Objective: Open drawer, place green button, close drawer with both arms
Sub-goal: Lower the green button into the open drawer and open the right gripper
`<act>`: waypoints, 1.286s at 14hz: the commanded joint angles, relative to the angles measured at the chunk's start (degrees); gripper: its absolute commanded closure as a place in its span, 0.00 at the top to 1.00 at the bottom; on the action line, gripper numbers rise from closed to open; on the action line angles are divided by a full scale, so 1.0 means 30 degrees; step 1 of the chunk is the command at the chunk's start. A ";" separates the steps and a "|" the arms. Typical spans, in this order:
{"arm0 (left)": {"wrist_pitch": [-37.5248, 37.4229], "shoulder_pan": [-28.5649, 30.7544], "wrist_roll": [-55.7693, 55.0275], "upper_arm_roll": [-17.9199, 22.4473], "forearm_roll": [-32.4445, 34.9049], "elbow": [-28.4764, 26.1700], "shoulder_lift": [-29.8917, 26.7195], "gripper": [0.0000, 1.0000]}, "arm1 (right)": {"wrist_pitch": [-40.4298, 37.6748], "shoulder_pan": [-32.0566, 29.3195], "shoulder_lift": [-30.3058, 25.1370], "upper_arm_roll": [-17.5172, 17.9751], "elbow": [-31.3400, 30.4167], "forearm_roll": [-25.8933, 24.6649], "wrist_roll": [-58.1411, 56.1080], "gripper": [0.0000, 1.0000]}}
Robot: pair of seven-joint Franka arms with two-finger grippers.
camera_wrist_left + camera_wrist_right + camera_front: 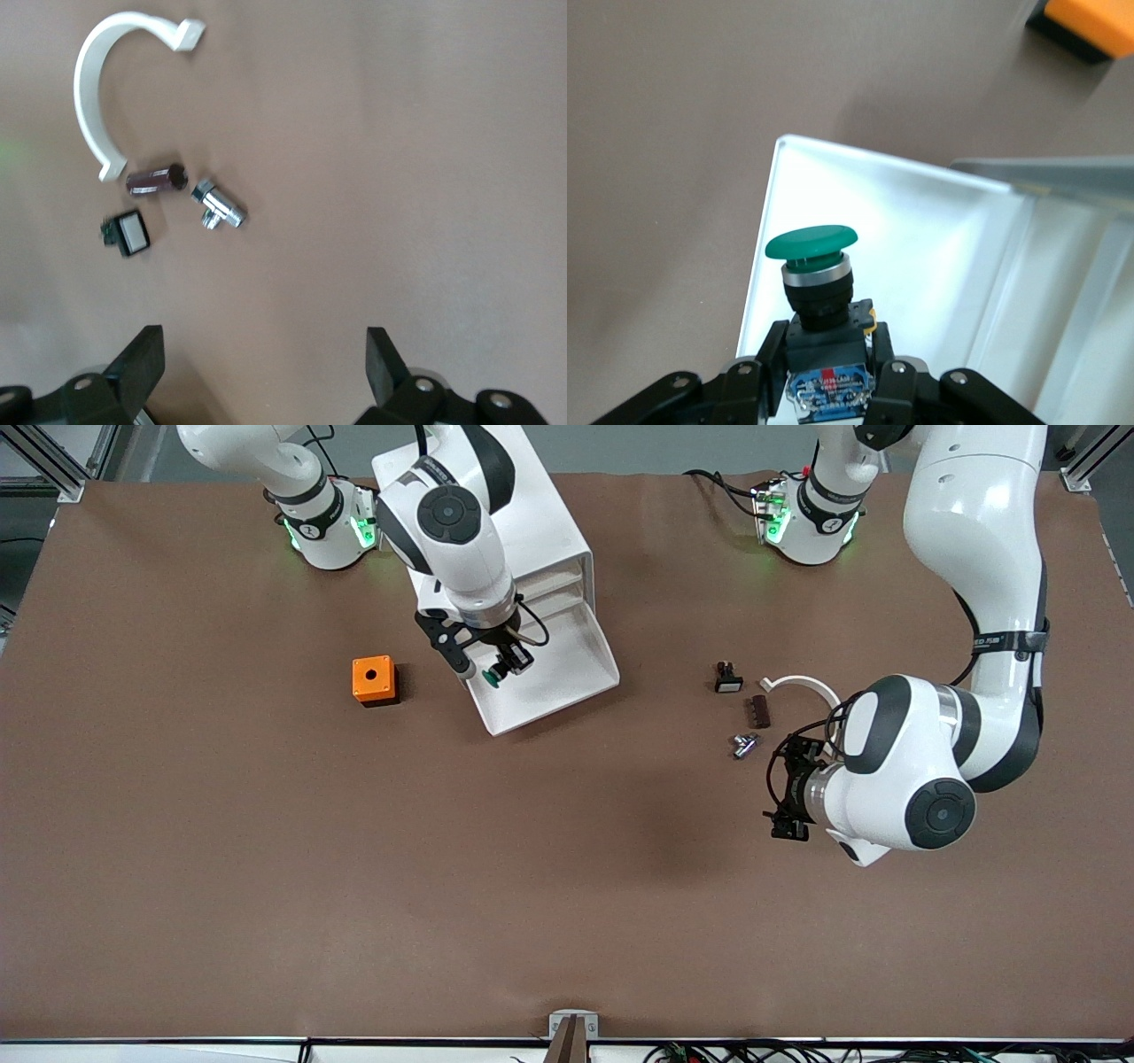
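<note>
Button (811, 266) gripped by right gripper (499, 664) fingers over open drawer (567, 682), upper centre of front view; left gripper (787, 802) waits open over counter (266, 886).

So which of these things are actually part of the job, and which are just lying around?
In use:
drawer, pulled open
button, held over it by the right gripper
left gripper, waiting open

Lying about:
orange cube
switch
white clip
brown piece
metal fitting

The front view looks down from high across the surface (266, 886) toward both bases. Each wrist view looks down close past its own tool; the right shares the drawer (921, 230) with the front view.
</note>
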 commanded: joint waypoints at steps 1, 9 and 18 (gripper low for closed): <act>-0.0099 -0.0104 0.2737 0.0551 0.0292 -0.0417 -0.1067 1.00 | 0.0066 0.0739 0.1880 -0.0244 0.1729 0.0159 0.1506 0.00; -0.0099 -0.0337 0.7892 0.0347 0.1607 -0.0505 -0.1713 1.00 | 0.0593 0.2263 0.4345 -0.0244 0.3345 0.0159 0.4232 0.00; 0.1832 -0.1392 1.0858 0.0083 0.2489 -0.0856 -0.1597 1.00 | 0.1297 0.2675 0.5138 -0.0244 0.3491 0.0188 0.5905 0.00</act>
